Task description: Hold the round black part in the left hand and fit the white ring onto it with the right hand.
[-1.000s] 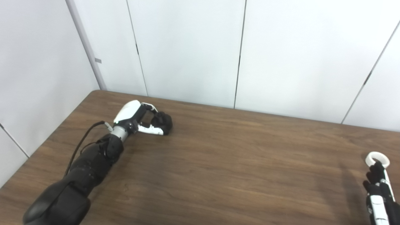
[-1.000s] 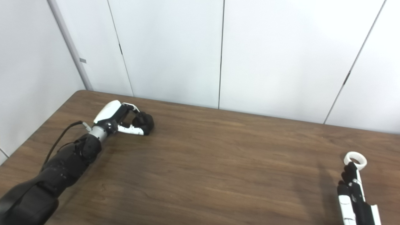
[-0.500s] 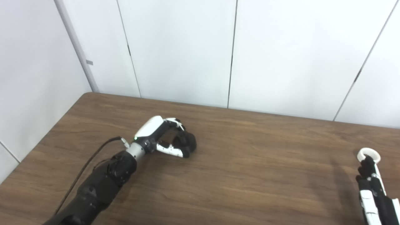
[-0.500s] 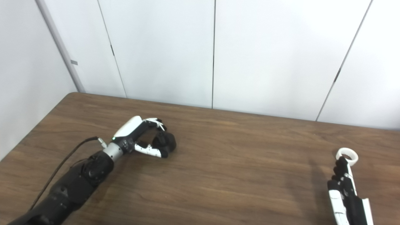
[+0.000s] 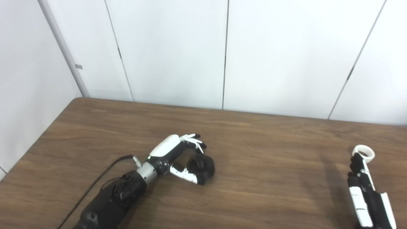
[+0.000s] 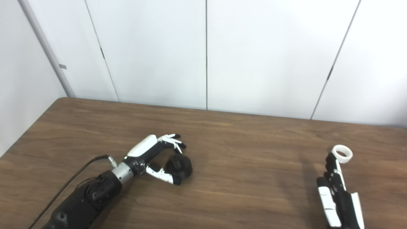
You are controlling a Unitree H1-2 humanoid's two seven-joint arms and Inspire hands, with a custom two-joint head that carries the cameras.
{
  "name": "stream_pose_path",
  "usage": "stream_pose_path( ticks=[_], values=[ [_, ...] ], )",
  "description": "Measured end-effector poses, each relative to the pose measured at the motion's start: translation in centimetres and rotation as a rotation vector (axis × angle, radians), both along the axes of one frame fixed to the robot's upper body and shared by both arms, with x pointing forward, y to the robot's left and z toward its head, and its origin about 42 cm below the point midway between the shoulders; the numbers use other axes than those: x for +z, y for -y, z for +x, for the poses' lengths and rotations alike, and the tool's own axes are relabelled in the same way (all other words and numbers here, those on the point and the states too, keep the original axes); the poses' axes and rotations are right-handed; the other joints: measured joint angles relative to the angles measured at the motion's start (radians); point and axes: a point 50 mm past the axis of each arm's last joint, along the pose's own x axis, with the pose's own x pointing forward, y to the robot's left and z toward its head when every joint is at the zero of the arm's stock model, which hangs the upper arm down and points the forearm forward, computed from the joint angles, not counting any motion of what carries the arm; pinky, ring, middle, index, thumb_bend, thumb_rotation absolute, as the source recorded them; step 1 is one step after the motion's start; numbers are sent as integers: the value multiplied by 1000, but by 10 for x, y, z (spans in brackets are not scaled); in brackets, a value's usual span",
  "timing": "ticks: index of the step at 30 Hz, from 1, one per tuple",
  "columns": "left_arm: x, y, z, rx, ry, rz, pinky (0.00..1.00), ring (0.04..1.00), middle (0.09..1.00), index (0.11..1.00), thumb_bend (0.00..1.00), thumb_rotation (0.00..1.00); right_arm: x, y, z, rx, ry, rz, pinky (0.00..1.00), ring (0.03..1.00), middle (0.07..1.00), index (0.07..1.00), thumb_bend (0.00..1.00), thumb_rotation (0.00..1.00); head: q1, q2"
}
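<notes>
Right now the left hand (image 5: 178, 157) is lying low on the table (image 5: 270, 178), thumb under the black part (image 5: 203, 166), fingers spread above it, seemingly cradling rather than clamping it. Well apart, the right hand (image 6: 337, 197) is pointing its straight fingers at the ring (image 6: 342, 153), apparently touching but gripping nothing.

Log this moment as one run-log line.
left hand: holding black part | right hand: open, fingertips at white ring | ring unfitted
</notes>
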Motion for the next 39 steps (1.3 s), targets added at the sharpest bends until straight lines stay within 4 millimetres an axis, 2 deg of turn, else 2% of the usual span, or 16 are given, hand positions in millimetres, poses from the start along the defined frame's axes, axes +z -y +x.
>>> stream_pose_path(
  ticks=[7,16,20,28,39],
  values=[
    [0,28,-12,-120,-21,7,997,955,792,479,524,56,1,-13,1,12,12,10,1000,1000,990,971,440,845,-49,14],
    [2,50,-21,-209,6,63,998,954,790,478,524,58,2,-22,-2,1,20,16,1000,1000,997,976,426,862,-106,34],
    [0,60,-26,-241,36,86,998,953,797,478,524,58,2,-27,-4,10,17,35,1000,1000,1000,981,427,837,-135,43],
    [2,67,-27,-283,155,168,1000,998,832,478,525,56,3,-32,-7,6,0,54,1000,1000,1000,986,443,845,-150,49],
    [1,68,-23,-303,177,204,1000,1000,873,478,526,60,5,-33,-8,-8,8,54,998,1000,1000,986,439,851,-172,61]
  ],
)
